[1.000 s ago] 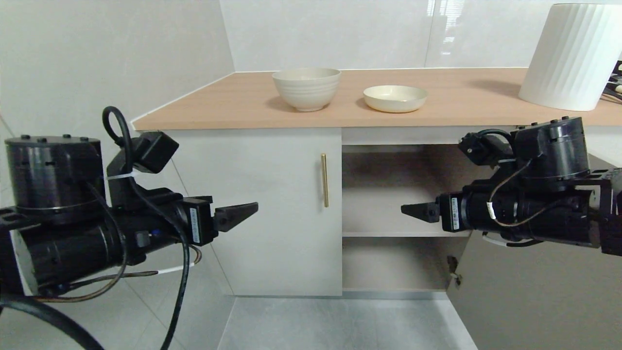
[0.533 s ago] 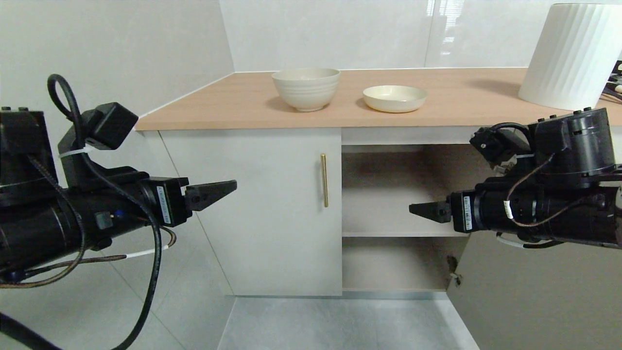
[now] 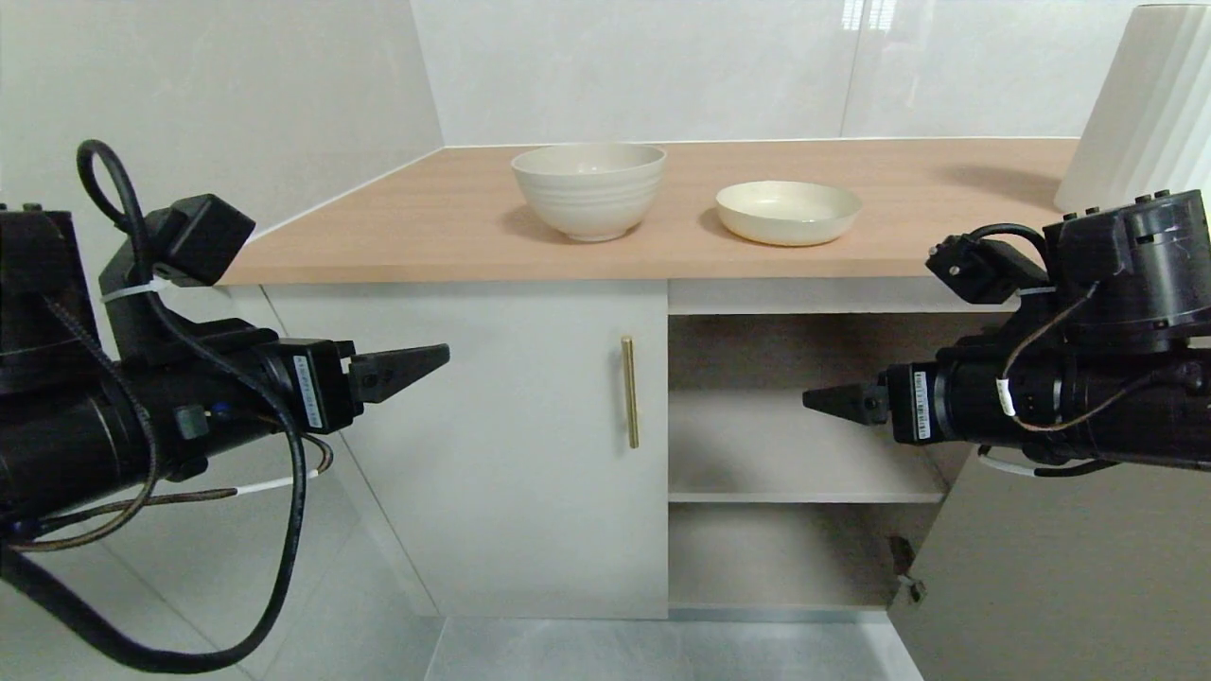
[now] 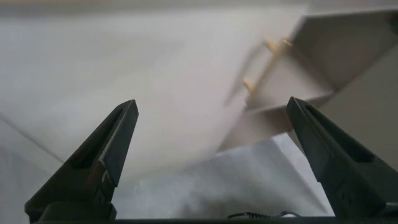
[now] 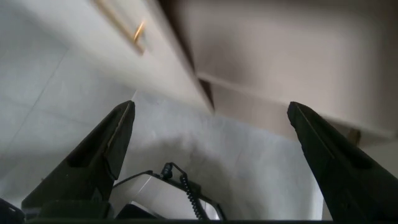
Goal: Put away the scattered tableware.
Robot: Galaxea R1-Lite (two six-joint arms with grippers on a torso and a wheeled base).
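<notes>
A bowl (image 3: 588, 189) and a dish (image 3: 787, 210) sit apart on the counter (image 3: 445, 227). Below, the left gripper (image 3: 437, 357) hangs before the closed door (image 3: 511, 445) and the right gripper (image 3: 814, 398) before the open shelf (image 3: 757, 454). Both have their fingers spread wide, holding nothing. The blurred left wrist view probably shows the handle (image 4: 267, 62).

We count one bowl (image 3: 588, 189) and one plate (image 3: 787, 211) on one counter (image 3: 426, 227), one white cylinder (image 3: 1149, 104) at two o'clock, a shut door (image 3: 492, 445) and an open door (image 3: 1060, 567), one handle (image 3: 629, 392), two shelves (image 3: 785, 454), and two grippers: left gripper (image 3: 440, 355), right gripper (image 3: 809, 397).
</notes>
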